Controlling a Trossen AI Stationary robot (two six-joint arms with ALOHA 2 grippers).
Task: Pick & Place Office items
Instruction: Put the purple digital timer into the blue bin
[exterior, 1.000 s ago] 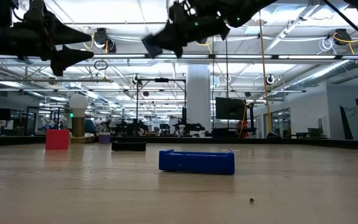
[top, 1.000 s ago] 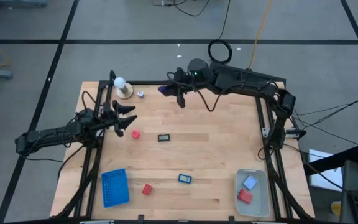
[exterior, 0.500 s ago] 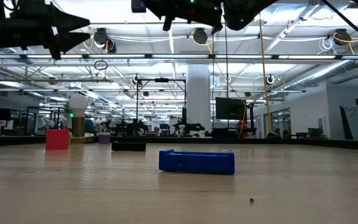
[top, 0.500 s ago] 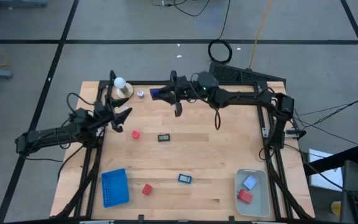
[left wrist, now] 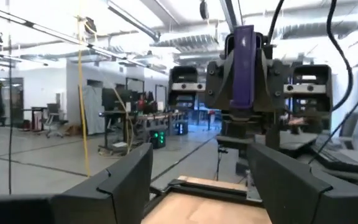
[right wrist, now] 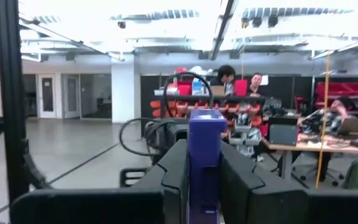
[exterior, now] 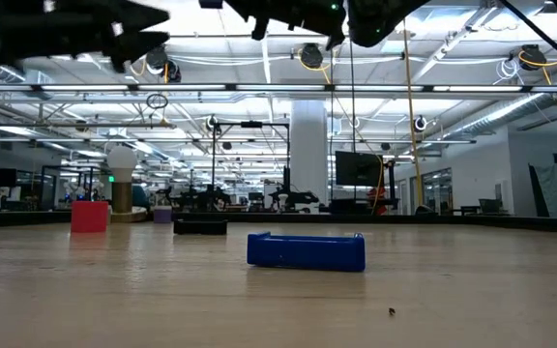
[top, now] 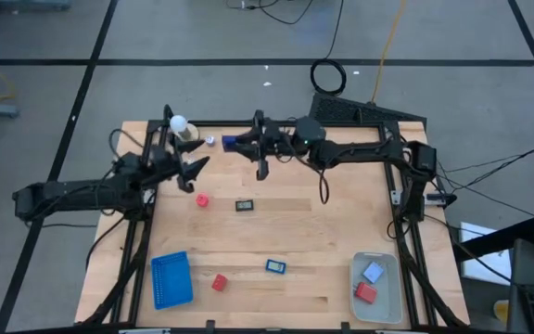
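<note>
My right gripper [top: 245, 144] hangs high over the table's far edge, shut on a blue-purple piece [top: 231, 142]. The piece also shows in the left wrist view [left wrist: 243, 62]. My left gripper [top: 191, 171] is open and raised above the table's left side, touching nothing. Flat on the wood lie a red block [top: 201, 199], a black rectangular piece [top: 245, 205], a blue piece [top: 275, 266] and a second red block [top: 219, 282]. A tiny whitish bit [top: 209, 140] lies near the far edge. My right gripper pinches the blue-purple piece between its two fingers [right wrist: 174, 163], on its two broad faces. Its free end [right wrist: 206, 127] sticks out past the fingertips. The fingers reach about level toward the table's left edge. The piece is lifted clear, high above the table.
A white ball on a round tan base [top: 184, 130] stands at the far left corner. A blue ribbed tray [top: 171, 278] sits near left. A pale translucent bin [top: 389, 301] near right holds a pale-blue piece [top: 372, 272] and a red one [top: 366, 292].
My right gripper has carried the blue-purple piece toward the table's left edge along the far side and up, turning somewhat, staying shut. My left gripper has risen, tipped upward and rolled, staying open.
</note>
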